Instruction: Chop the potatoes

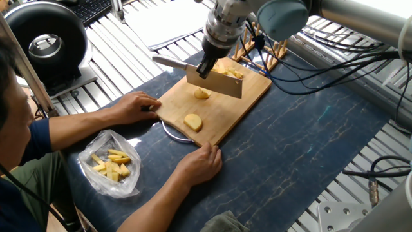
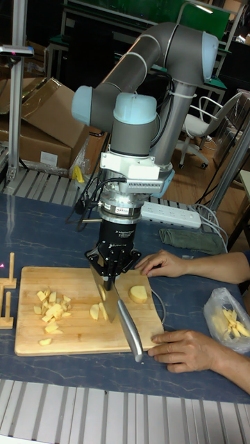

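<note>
1. You are at a dark blue table mat [image 1: 302, 142] in a cluttered workshop, with a wooden cutting board [image 1: 248, 100] on it and a person's two hands [image 1: 138, 106] holding the board's near edges.
2. Your gripper [image 1: 207, 64] is clenched on the spine of a cleaver-style knife [image 1: 215, 82], blade edge down and handle pointing away toward the person's side; in the tall view the gripper [image 2: 113, 267] hangs just above the board.
3. The potatoes: directly beneath the blade sits one small piece [image 1: 202, 93], partly cut; beyond the handle side lies one uncut rounded half [image 1: 192, 122]; behind the blade is a heap of chopped bits [image 2: 52, 305], too many and too small to count surely.
4. One clear plastic bag [image 1: 112, 164] of yellow sticks lies well apart, near the person; leave it.
5. I judge you are mid-chop, blade raised between strokes. The next move calls for a straight downward press through the piece below, keeping clear of the hands.
</note>
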`<state>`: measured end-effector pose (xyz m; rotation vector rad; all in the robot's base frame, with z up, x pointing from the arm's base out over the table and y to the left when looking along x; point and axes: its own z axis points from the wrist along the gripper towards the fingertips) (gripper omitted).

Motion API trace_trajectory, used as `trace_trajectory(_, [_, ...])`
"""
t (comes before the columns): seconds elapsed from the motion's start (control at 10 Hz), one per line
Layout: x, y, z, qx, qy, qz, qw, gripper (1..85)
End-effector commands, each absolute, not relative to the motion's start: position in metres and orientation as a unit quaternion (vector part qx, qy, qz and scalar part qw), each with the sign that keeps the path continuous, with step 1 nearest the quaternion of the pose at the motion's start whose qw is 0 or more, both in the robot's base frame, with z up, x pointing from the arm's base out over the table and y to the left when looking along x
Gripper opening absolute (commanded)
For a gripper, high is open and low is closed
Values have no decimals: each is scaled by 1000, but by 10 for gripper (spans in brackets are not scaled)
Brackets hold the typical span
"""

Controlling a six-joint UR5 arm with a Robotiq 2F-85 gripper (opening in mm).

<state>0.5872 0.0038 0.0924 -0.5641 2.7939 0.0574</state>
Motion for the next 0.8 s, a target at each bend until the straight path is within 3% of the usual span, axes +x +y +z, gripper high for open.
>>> trace_trajectory(0.0, [583,7,90,-192,970,25,148,10])
trace_trajectory(0.7, [584,8,88,-191,969,31,152,10])
